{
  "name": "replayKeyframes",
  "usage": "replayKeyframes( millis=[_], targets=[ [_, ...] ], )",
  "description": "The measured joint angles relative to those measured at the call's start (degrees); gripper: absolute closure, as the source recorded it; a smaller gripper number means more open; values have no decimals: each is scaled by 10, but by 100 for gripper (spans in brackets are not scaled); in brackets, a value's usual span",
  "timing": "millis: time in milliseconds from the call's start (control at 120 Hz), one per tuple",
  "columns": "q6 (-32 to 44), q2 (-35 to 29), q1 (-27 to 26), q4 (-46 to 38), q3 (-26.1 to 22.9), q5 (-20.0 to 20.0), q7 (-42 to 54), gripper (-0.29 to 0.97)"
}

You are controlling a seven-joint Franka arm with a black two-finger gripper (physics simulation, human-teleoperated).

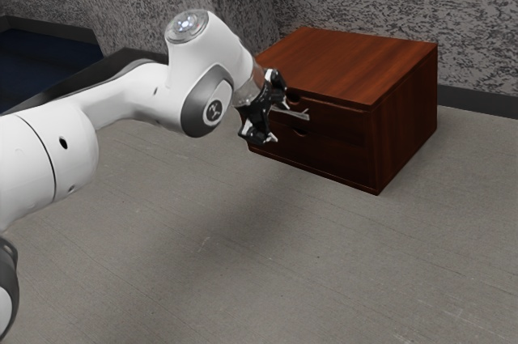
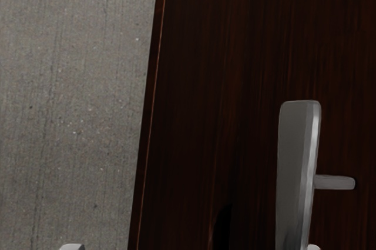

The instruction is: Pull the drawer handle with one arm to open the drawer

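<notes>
**Gripper at the drawer front, handle not gripped**

The white arm comes in from the exterior view's left. Its black gripper (image 1: 278,117) hangs close against the front of the dark wooden cabinet (image 1: 356,69), its jaws wide apart with nothing clamped between them. The upper drawer (image 1: 336,111) looks flush with the cabinet face. Its grey handle (image 1: 298,106) is just beside the gripper. In the wrist view, the handle bar (image 2: 298,173) stands off the wood on a short post. The cabinet rests on the grey table (image 1: 243,263).
</notes>
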Motion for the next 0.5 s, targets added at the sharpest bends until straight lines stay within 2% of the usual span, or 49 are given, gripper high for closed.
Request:
replayKeyframes(
  millis=[500],
  targets=[
    [-25,-9,-2,-13,3,-1,1,33]
  ],
)
